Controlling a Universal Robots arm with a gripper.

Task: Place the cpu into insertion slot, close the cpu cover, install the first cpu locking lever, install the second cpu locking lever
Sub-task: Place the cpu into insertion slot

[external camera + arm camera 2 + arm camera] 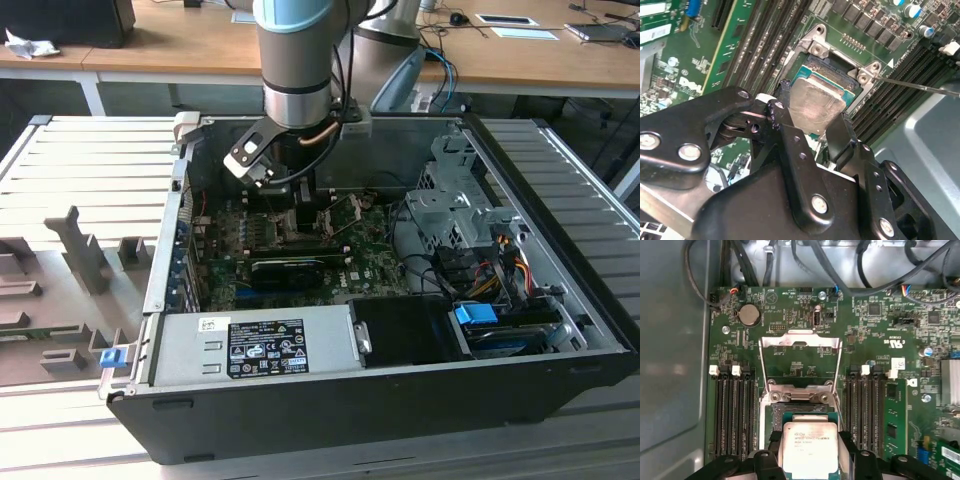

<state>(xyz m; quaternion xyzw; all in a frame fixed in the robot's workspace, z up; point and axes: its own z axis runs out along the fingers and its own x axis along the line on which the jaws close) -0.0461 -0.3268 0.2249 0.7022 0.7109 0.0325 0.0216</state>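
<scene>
One cpu, one insertion slot, one cpu cover (flipped up).

I'm getting the exterior view looking down into the open case from high up, well back. Both wrist views are sitting close over the green board, first facing squarely, second slanting. Both are sharing the insertion slot and cpu.

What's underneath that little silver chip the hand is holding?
The insertion slot: its dark centre and silvery rim show beyond the cpu. The rest lies hidden under the cpu and the black fingers of the hand. The cpu cover stands open beyond it.
</scene>
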